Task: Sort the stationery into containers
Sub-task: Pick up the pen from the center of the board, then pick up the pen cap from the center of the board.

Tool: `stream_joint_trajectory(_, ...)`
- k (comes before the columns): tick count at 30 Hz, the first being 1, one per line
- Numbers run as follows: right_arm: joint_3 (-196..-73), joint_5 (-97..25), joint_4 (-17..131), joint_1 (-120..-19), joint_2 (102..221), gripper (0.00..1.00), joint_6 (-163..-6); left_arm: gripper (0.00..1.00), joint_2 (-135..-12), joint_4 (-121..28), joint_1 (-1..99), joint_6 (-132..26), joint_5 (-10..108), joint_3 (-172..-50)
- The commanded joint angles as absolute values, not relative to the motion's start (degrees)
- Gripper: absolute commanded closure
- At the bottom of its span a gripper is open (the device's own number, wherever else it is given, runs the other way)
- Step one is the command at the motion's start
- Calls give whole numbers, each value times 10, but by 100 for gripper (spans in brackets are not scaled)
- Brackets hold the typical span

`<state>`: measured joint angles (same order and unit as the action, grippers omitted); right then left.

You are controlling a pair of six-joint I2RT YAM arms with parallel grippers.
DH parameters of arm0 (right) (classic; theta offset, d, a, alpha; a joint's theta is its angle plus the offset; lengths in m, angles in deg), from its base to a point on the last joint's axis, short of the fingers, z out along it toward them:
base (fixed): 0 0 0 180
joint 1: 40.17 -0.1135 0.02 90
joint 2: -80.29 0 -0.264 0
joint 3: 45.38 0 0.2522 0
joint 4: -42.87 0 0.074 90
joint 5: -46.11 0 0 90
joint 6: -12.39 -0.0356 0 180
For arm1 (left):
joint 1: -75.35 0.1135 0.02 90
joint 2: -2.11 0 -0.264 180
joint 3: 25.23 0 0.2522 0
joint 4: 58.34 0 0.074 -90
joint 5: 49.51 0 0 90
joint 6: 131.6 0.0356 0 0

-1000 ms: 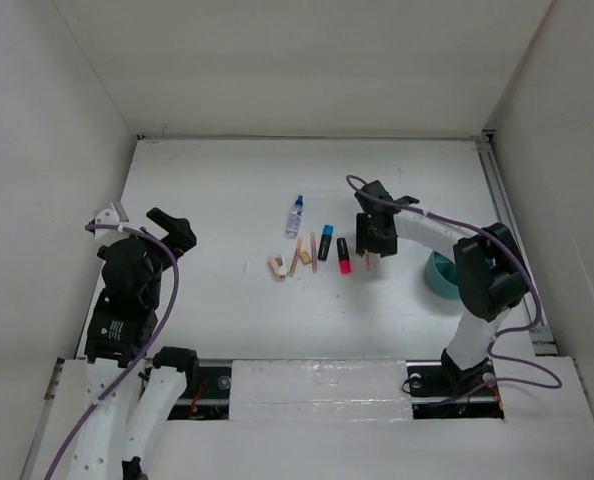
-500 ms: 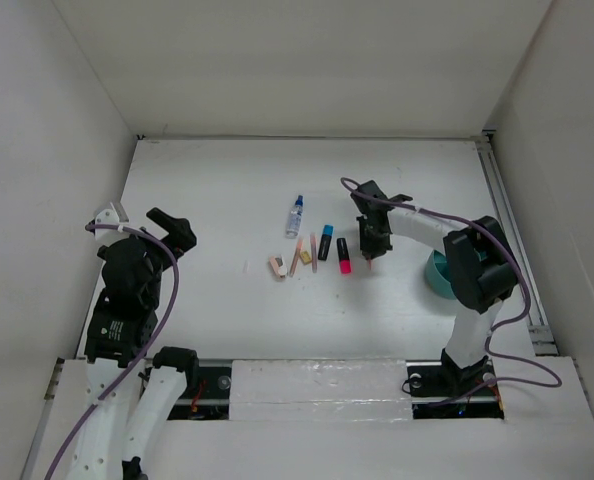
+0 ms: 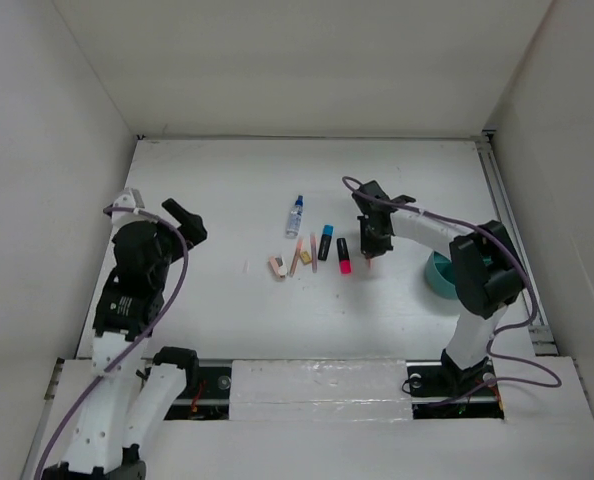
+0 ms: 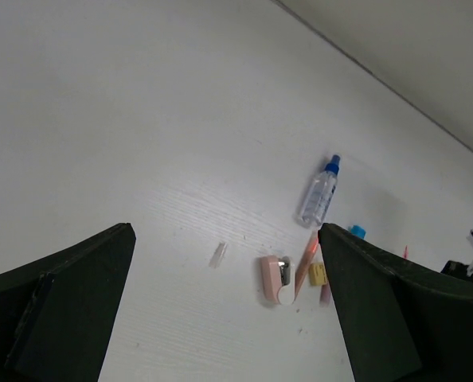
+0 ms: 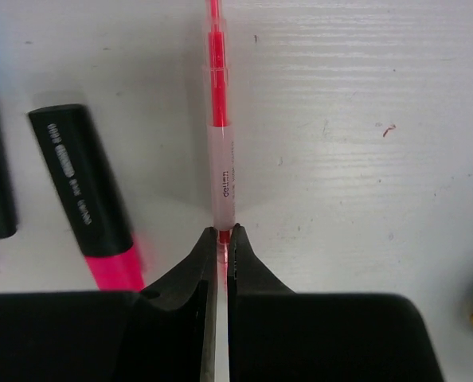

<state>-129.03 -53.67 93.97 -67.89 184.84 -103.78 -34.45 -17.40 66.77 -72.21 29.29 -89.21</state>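
White table (image 3: 227, 180) with pale walls on three sides is the setting we look down on, and two white and black arms are bolted at its near edge. We see the left arm (image 3: 137, 270) bent over the left part of the table, its tool (image 3: 187, 220) spread wide with nothing between the fingers. We see the right arm (image 3: 482, 275) reaching inward from the right side, its tool (image 3: 374, 243) lowered to the surface and pressed together on the near end of a thin red pen (image 5: 220, 159) with a clear barrel, which lies flat on the table. A round teal cup (image 3: 437, 272) stands at the right, partly hidden behind the right arm, well apart from the loose items. Near the middle we find a clear bottle with a blue cap (image 3: 294, 216) lying on its side. Just nearer us lie a blue-black highlighter (image 3: 325, 242) and a pink-black highlighter (image 3: 344, 256), side by side, the pink one just left of the pinched pen. To their left lie two thin orange-pink pencils (image 3: 295, 258), with a tan eraser block (image 3: 305, 257) between them and a pinkish eraser block (image 3: 276, 267) just beside. A tiny clear piece (image 4: 217, 255) rests left of the erasers.
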Motion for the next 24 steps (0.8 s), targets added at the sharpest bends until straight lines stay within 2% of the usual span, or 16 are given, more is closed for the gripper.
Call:
stream_joint_trajectory(1, -1293, -546, 932, -689, 1777, 100, -1050, 0, -420, -226, 666, -725, 379, -885)
stream_joint_trajectory(4, -1298, -546, 932, -707, 1757, 100, -1056, 0, -517, -214, 666, -738, 403, -897)
stream_joint_trajectory(6, -1298, -551, 937, -714, 1746, 100, -1056, 0, -555, -205, 666, -759, 366, -906)
stream_joint_trajectory(12, -1283, -539, 914, -728, 1703, 100, -1045, 0, -589, -287, 666, -842, 405, -819)
stream_joint_trajectory(18, -1271, -513, 886, -734, 1697, 100, -1040, 3, -663, -360, 654, -822, 444, -766)
stream_joint_trajectory(21, -1271, -507, 881, -734, 1702, 100, -1034, 3, -676, -349, 574, -830, 371, -794)
stream_joint_trajectory(24, -1271, -507, 881, -734, 1702, 100, -1034, 3, -728, -297, 551, -845, 311, -841)
